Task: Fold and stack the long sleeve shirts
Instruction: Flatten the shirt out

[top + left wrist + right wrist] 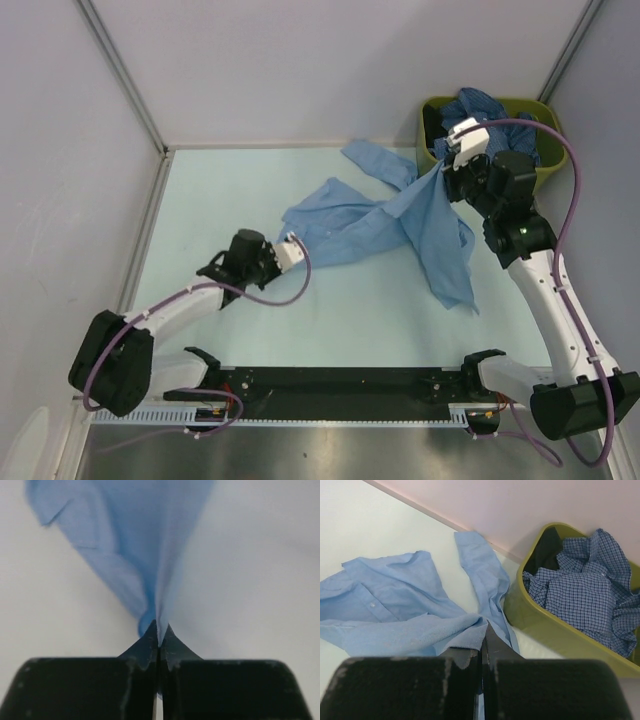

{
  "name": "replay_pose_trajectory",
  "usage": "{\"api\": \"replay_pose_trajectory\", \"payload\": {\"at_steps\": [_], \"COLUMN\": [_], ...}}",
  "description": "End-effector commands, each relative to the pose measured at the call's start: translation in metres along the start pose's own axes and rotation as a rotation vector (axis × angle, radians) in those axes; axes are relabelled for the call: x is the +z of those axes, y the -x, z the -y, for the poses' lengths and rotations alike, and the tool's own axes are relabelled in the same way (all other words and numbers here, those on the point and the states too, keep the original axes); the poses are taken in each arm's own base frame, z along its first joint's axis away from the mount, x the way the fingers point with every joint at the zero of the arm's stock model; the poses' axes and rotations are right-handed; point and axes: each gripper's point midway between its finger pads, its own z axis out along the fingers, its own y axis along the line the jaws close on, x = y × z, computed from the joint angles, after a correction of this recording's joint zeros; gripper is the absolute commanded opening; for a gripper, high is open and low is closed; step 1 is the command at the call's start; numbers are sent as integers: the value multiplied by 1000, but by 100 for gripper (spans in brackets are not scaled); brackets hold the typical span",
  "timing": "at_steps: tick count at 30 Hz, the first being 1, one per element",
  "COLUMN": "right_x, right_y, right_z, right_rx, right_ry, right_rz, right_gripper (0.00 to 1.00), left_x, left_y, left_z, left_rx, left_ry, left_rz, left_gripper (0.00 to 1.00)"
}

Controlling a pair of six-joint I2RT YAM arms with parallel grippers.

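A plain light blue long sleeve shirt (385,220) lies rumpled and spread across the middle of the table, one sleeve reaching to the back. My left gripper (290,243) is shut on its left edge (150,570). My right gripper (443,168) is shut on its right edge and holds it lifted beside the bin; the cloth (405,625) shows pinched between the jaws. A darker blue checked shirt (585,595) lies crumpled in the olive-green bin (545,630), and also shows in the top view (480,105).
The olive-green bin (545,175) stands at the back right corner, close behind my right gripper. Grey walls enclose the table at the back and both sides. A black rail (340,385) runs along the near edge between the arm bases.
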Motion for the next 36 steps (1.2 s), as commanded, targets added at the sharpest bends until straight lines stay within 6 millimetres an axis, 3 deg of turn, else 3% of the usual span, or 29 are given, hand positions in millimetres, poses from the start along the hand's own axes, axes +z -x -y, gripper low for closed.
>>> {"api": "replay_pose_trajectory", "payload": {"at_steps": [1, 5, 6, 9, 10, 11, 12, 14, 19, 22, 23, 25, 26, 29, 30, 32, 33, 34, 36], "right_x": [-16, -25, -29, -40, -45, -49, -63, -74, -128, -157, -179, -199, -226, -258, -286, -304, -327, -336, -365], "right_y": [54, 87, 101, 142, 154, 164, 189, 210, 270, 289, 302, 309, 322, 330, 341, 345, 354, 357, 367], "right_z": [19, 26, 31, 42, 45, 48, 52, 57, 63, 63, 61, 58, 54, 36, 30, 20, 16, 13, 5], "right_rx": [-39, -48, -52, -57, -63, -65, -81, -94, -118, -116, -123, -119, -120, -120, -129, -112, -113, -118, -135], "right_ry": [-48, -71, -86, -127, -137, -147, -162, -185, -230, -244, -255, -252, -251, -184, -178, -133, -132, -123, -122], "right_rz": [160, 240, 273, 382, 414, 433, 491, 540, 704, 762, 808, 830, 877, 909, 963, 980, 1017, 1031, 1095], "right_gripper": [0, 0, 0, 0, 0, 0, 0, 0, 0, 0, 0, 0, 0, 0, 0, 0, 0, 0, 0], "left_x": [-36, -90, -114, -150, -174, -188, -201, -237, -326, -377, -396, -422, -431, -468, -488, -513, -525, -548, -573], "left_y": [50, 90, 109, 131, 148, 150, 153, 162, 186, 199, 201, 206, 207, 208, 208, 213, 216, 220, 222], "left_z": [-87, -127, -138, -157, -170, -181, -188, -208, -227, -222, -215, -205, -201, -183, -173, -161, -157, -150, -147], "left_rx": [-209, -265, -258, -217, -191, -183, -168, -141, -116, -122, -117, -106, -103, -99, -91, -87, -84, -80, -105], "left_ry": [128, 170, 193, 266, 327, 390, 437, 569, 795, 884, 906, 936, 946, 996, 1024, 1047, 1060, 1087, 1126], "left_rz": [99, 191, 224, 255, 296, 287, 287, 293, 381, 460, 494, 551, 572, 655, 705, 785, 819, 866, 911], "left_gripper": [0, 0, 0, 0, 0, 0, 0, 0, 0, 0, 0, 0, 0, 0, 0, 0, 0, 0, 0]}}
